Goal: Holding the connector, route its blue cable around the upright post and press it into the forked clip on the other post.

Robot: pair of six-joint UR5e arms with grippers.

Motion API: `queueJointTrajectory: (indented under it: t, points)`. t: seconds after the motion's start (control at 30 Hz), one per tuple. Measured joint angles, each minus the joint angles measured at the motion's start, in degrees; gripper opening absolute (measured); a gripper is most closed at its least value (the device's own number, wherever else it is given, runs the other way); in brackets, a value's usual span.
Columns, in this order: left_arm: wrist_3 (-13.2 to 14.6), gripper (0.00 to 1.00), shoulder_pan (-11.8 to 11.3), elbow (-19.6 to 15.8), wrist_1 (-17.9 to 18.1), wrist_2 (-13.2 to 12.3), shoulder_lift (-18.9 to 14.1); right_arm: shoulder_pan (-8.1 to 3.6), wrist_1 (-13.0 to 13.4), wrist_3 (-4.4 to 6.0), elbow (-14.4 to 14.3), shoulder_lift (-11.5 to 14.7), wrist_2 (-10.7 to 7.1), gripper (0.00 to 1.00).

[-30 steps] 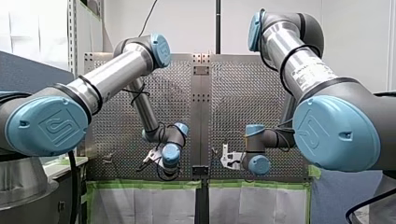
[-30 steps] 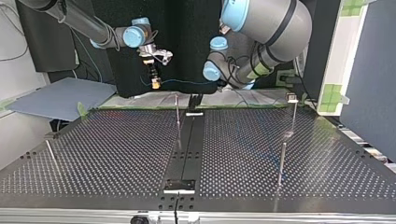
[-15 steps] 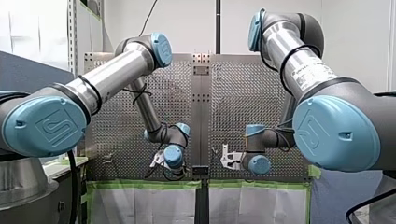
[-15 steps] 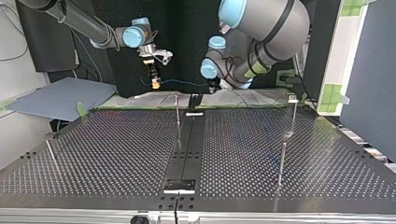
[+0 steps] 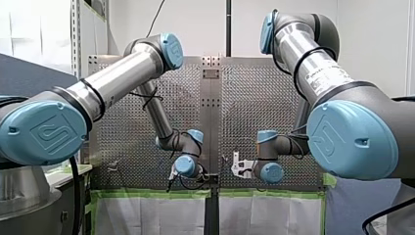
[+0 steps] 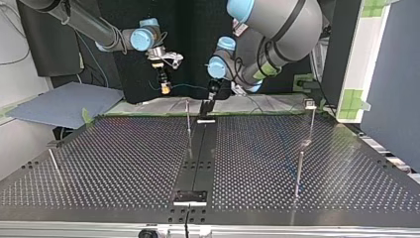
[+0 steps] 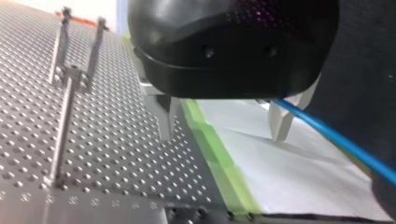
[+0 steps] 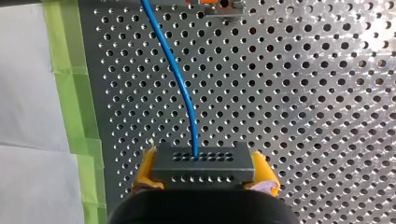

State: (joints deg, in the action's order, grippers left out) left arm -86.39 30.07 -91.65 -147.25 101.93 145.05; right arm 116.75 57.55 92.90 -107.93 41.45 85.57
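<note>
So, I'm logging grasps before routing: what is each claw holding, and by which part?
My right claw clamps the connector by its two ends, between yellow pads. My left claw is open, holding nothing.

Bright, even room light, no hard shadows. The perforated desk [image 8: 303, 93] glares white in patches in the right wrist view. In the left wrist view the left gripper's [image 7: 223, 135] black housing looms soft, too near the lens.
</note>
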Motion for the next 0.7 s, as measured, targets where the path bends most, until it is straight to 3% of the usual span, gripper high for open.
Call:
queueJointTrajectory:
  t: [0.17, 0.43, 0.7]
  points:
    - [-2.3, 1.0, 0.9, -0.2, 2.3, 1.3, 0.0, -0.46, -1.3, 0.02, 0.3, 0.0, -0.04, 0.0]
    - [-6.3, 1.0, 1.8, -0.3, 6.3, 5.2, 0.0, -2.19, -1.9, -0.3, 0.8, 0.0, -0.53, 0.0]
    - [-10.6, 1.0, 2.5, -0.3, 9.4, 9.5, 0.0, -3.27, -2.3, -0.25, 2.0, 0.0, -4.19, 0.0]
